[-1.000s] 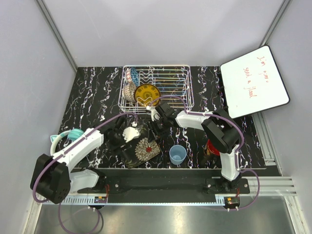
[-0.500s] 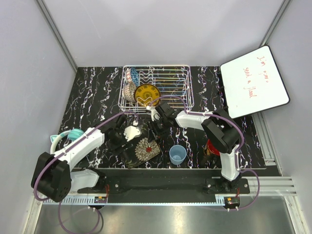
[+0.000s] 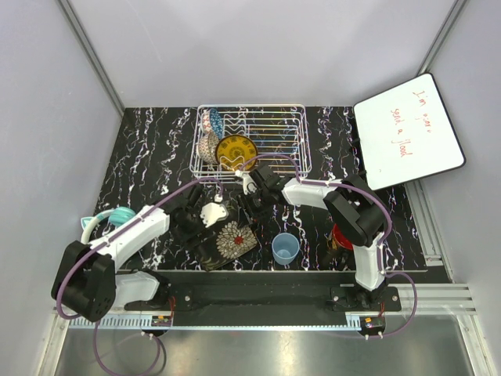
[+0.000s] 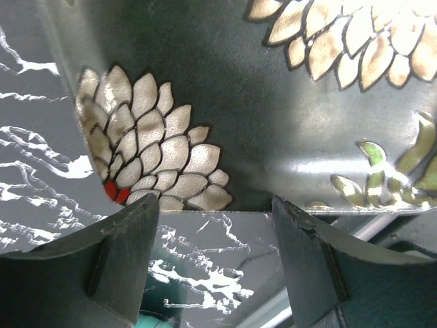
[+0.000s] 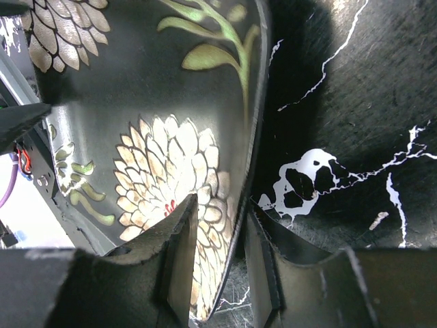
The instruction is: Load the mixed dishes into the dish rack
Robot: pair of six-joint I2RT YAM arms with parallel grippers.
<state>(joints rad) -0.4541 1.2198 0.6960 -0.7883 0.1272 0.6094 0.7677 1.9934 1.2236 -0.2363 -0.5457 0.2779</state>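
The right fingers are standing partly closed and are straddling the rim of the dark square floral plate. One finger is over its flowered face and the other is sitting against its back. The left fingers are standing wide apart and holding nothing. The plate's edge is crossing just past their tips, and the veined surface is showing in the gap between them.

From above, the plate is sitting near the middle of the counter, on the near side of the dish rack and between the two arms. The left fingers are reaching it from the left and the right fingers from the far right. Whether its near edge is touching the counter cannot be told.

The yellow patterned plate is standing on edge in the left part of the rack. The patterned bowls are standing just left of it. The light blue cup is standing upright on the counter just right of the floral plate. The red mug is sitting further right, partly hidden behind the right arm.

The counter is black with white marbling. A white board with red writing is leaning at its far right corner. A teal object is lying at the left edge. Pale grey walls are enclosing the far side and both flanks.
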